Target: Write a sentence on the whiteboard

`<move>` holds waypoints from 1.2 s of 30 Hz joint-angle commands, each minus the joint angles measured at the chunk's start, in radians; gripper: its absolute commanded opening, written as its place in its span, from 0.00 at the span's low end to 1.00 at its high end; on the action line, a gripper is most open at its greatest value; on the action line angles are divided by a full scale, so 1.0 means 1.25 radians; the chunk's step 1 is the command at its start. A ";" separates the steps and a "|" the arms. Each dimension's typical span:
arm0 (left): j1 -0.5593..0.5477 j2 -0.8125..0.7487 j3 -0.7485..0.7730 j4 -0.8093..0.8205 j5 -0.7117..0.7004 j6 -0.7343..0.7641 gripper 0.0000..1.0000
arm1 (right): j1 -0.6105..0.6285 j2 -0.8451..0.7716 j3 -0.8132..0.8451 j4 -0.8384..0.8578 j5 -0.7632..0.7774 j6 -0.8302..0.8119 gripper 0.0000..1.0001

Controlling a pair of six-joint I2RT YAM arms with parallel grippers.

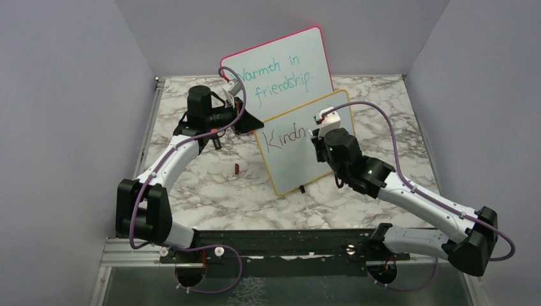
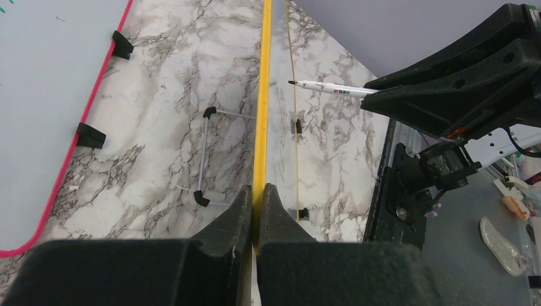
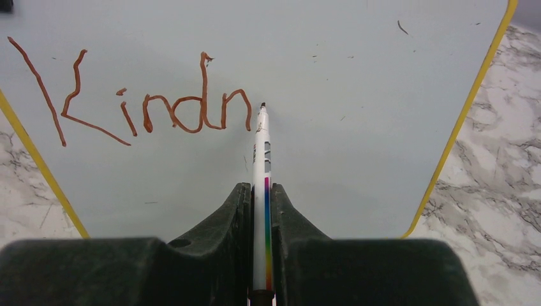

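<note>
Surface [image 1: 210,191]: marbled top with two boards standing on it.
Whiteboard [image 1: 296,167]: yellow-framed, tilted upright on small feet at the centre, in front of a pink-framed board [image 1: 281,70].
Handling: it looks light, stiff and glossy, so it would likely slide or tip under pen pressure. The frame edge seems the safest place to hold it.
Left arm: reaches forward and bends right to the whiteboard's left edge.
Right arm: stretches in from the right, wrist facing the writing face.
Left end effector [image 2: 256,191]: pressed together on the yellow frame.
Right end effector [image 3: 261,188]: pinching a pen [image 3: 261,153] by its barrel.
Sentence [image 3: 204,95]: reddish-brown "Kindn" so far. The pen tip sits just right of the last letter, and whether it touches the board is unclear.
</note>
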 commanded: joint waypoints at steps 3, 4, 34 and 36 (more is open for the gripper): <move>-0.020 0.022 -0.003 -0.056 0.014 0.032 0.00 | -0.012 0.009 -0.005 0.043 -0.012 -0.010 0.01; -0.020 0.022 -0.003 -0.057 0.014 0.033 0.00 | -0.013 0.012 -0.005 0.041 -0.014 -0.010 0.01; -0.021 0.027 0.000 -0.062 0.021 0.038 0.00 | -0.055 0.015 -0.003 0.066 -0.013 -0.031 0.01; -0.021 0.027 0.001 -0.062 0.020 0.039 0.00 | -0.056 0.016 -0.002 0.071 -0.013 -0.033 0.01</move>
